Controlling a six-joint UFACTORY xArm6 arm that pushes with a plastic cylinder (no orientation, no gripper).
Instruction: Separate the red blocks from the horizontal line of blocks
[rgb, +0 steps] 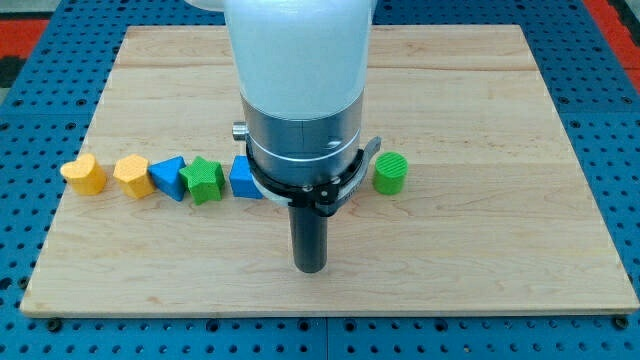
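Note:
A horizontal line of blocks crosses the middle of the wooden board (480, 90). From the view's left: a yellow heart (83, 174), a yellow hexagon-like block (131, 176), a blue triangle (169, 178), a green star (205, 180), a blue block (244, 178) partly hidden by my arm, and a green cylinder (391, 173) at the view's right. No red block shows; the arm's wide body hides the stretch between the blue block and the green cylinder. My tip (311, 268) is below the line, between those two blocks, touching none that I can see.
The board lies on a blue perforated table (40, 90). The arm's white and metal body (300, 90) fills the view's top centre and hides the board behind it.

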